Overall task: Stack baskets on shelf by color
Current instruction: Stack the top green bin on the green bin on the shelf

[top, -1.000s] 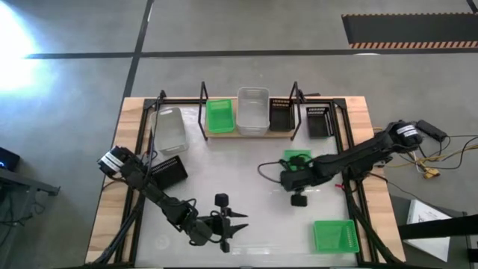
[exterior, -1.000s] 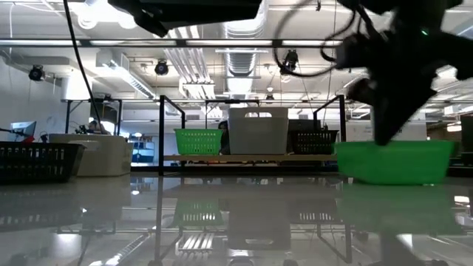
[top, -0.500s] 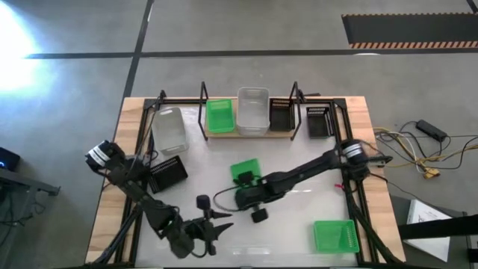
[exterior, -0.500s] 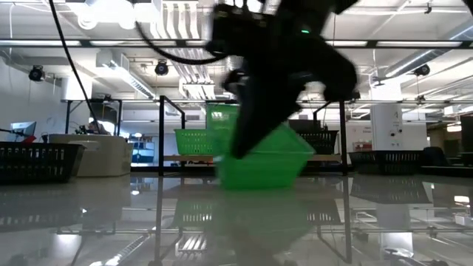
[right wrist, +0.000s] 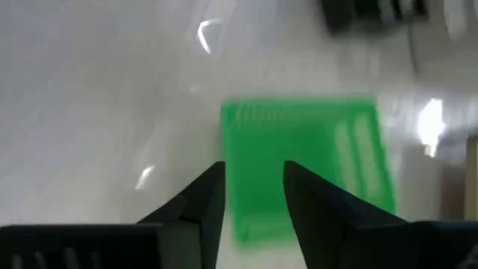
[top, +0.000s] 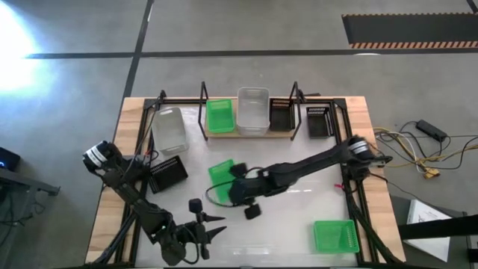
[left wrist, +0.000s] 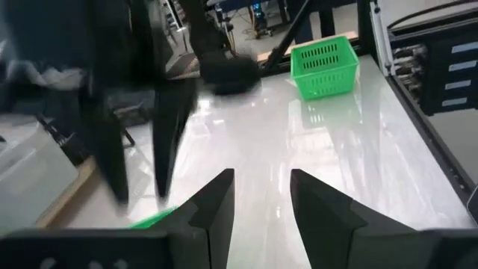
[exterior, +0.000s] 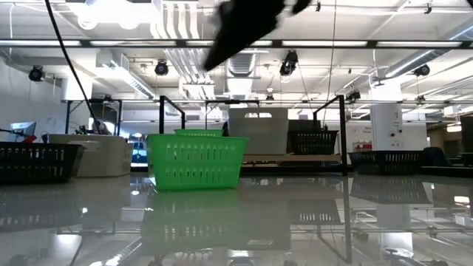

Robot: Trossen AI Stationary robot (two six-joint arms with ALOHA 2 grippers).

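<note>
Right gripper (top: 224, 193) hangs spread above the green basket (top: 221, 172); the low view shows that basket (exterior: 195, 160) standing on the glossy white table (top: 299, 217). Left gripper (left wrist: 260, 196) spread, idle.

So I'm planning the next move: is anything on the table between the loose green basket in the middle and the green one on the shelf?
Nothing visible. Bare table lies between the green basket under the right tool and the shelf's green basket.
</note>
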